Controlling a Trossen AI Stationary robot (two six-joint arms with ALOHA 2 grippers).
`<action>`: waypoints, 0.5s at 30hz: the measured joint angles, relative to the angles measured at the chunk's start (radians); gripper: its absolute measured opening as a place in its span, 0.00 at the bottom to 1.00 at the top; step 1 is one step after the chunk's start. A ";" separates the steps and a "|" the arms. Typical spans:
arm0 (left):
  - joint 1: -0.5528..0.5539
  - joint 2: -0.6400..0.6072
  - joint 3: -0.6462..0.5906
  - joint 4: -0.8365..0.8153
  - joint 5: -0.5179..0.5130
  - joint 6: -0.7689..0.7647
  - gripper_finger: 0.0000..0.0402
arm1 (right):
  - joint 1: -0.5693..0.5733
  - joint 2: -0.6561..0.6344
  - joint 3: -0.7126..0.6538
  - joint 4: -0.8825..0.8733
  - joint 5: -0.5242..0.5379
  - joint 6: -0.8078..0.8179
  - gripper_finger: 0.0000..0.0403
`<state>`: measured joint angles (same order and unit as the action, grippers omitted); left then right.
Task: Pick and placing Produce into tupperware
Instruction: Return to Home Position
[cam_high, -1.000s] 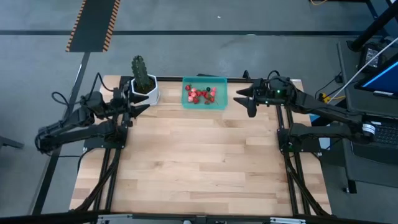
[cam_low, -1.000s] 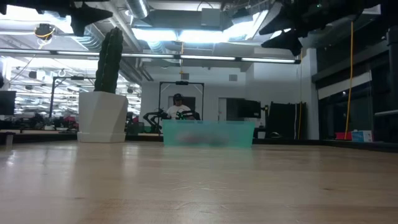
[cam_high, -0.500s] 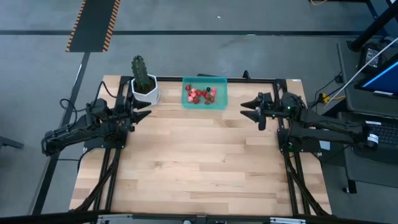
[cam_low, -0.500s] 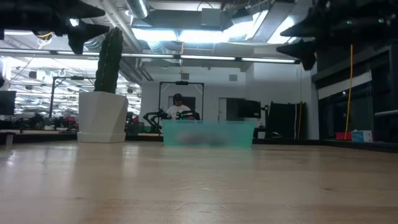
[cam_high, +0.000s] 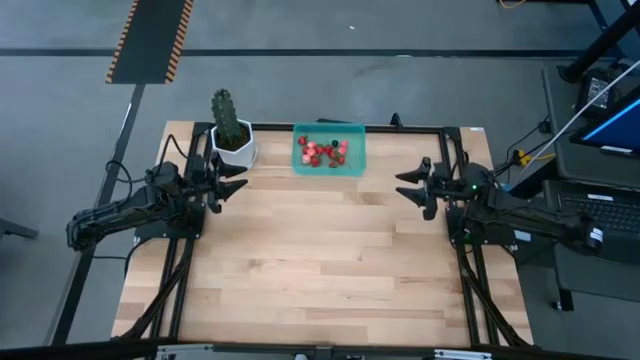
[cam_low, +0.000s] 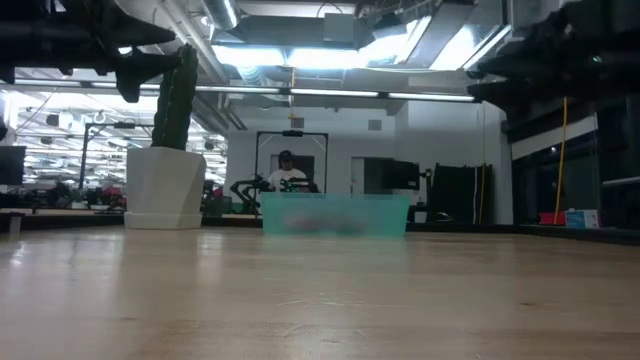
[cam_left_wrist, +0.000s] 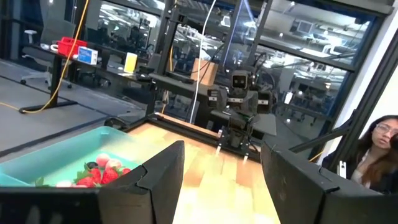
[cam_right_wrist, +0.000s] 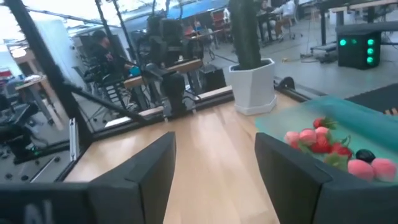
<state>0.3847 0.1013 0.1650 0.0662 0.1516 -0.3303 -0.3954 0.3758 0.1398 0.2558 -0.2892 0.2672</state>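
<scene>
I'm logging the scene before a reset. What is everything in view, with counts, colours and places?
tupperware: one, translucent teal, middle of the table's far edge.
produce: about a dozen, red and pink with green tops, inside the tupperware.
dark berry: one, blackish, among the produce.
cactus: one, green, in the pot.
pot: one, white, left of the tupperware.
table: one, light wood.
people: at least two, one in the room beyond the table and a woman with glasses beside it.
left hand: one, dark, open, empty, near the pot.
right hand: one, dark, open, empty, at the table's right side.
</scene>
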 joint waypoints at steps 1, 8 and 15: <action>0.000 0.000 0.000 0.000 0.000 0.000 0.51 | 0.009 -0.021 -0.019 0.002 0.003 -0.008 0.55; -0.009 0.000 0.000 -0.003 0.030 0.012 0.51 | 0.057 -0.155 -0.099 0.008 0.044 -0.058 0.55; -0.064 0.000 -0.018 -0.001 0.030 0.070 0.51 | 0.096 -0.262 -0.128 -0.101 0.055 -0.065 0.55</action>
<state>0.3202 0.1011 0.1471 0.0653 0.1819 -0.2602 -0.2998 0.1138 0.0118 0.1552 -0.2340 0.2024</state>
